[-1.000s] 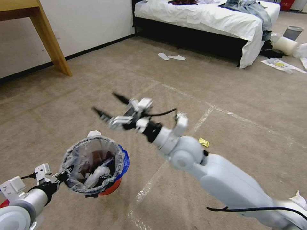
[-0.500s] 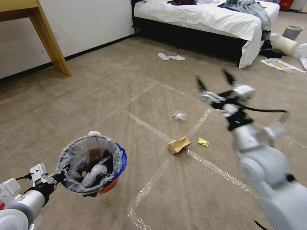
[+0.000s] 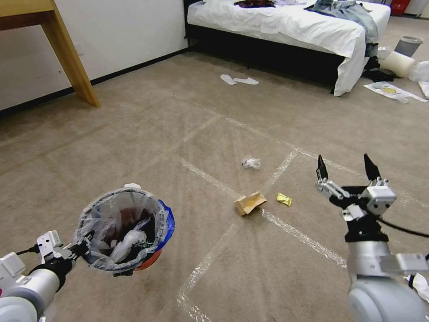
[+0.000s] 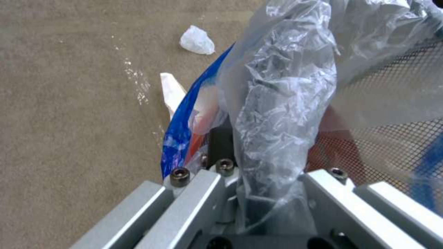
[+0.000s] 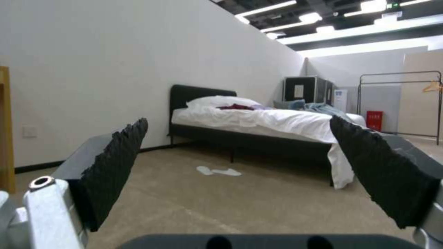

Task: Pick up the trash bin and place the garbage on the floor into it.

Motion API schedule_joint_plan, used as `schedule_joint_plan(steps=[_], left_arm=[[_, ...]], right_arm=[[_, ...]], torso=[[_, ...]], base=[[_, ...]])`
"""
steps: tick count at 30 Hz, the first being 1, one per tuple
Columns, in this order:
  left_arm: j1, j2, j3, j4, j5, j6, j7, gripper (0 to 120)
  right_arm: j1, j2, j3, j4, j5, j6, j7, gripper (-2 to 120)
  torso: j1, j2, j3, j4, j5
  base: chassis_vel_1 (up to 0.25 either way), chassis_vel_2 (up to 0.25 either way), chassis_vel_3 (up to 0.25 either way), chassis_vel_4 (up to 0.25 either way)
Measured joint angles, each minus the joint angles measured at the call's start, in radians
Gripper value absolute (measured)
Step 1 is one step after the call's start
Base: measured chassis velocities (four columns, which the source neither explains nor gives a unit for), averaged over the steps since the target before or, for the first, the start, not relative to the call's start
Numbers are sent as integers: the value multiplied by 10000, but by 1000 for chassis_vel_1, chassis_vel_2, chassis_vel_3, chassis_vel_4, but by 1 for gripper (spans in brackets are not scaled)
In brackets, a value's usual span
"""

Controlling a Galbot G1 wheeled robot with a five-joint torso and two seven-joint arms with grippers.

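The trash bin (image 3: 123, 232), a dark wire-mesh bin with a clear liner and a blue bag edge, hangs just above the carpet at the lower left with litter inside. My left gripper (image 3: 84, 248) is shut on its rim; the left wrist view shows the crinkled liner (image 4: 286, 86) pinched at the left gripper (image 4: 240, 148). Garbage lies on the floor: a brown carton (image 3: 249, 202), a yellow wrapper (image 3: 284, 199), a clear plastic wad (image 3: 251, 162) and a white scrap (image 3: 132, 185) behind the bin. My right gripper (image 3: 346, 167) points upward at the right, open and holding nothing, to the right of the yellow wrapper.
Tape lines cross the carpet. A wooden table leg (image 3: 71, 58) stands far left, a bed (image 3: 290, 27) at the back with white slippers (image 3: 239, 80) before it. A grey metal bin (image 3: 409, 44) and clutter sit far right. A white tissue (image 3: 418, 284) lies at the right edge.
My right arm has swung from above the bin over to the right and come down, fingers still open, uncovering the carton and plastic wad. The bin has shifted slightly left.
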Motion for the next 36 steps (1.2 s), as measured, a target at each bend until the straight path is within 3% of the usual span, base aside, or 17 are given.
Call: schedule_joint_plan(steps=[36], left_arm=[[58, -53, 8, -111, -56, -10, -26, 1]], right_arm=[[273, -116, -340, -607, -85, 195, -231, 100]], torso=[[1, -1, 1, -3, 1]], base=[[-16, 15, 14, -15]])
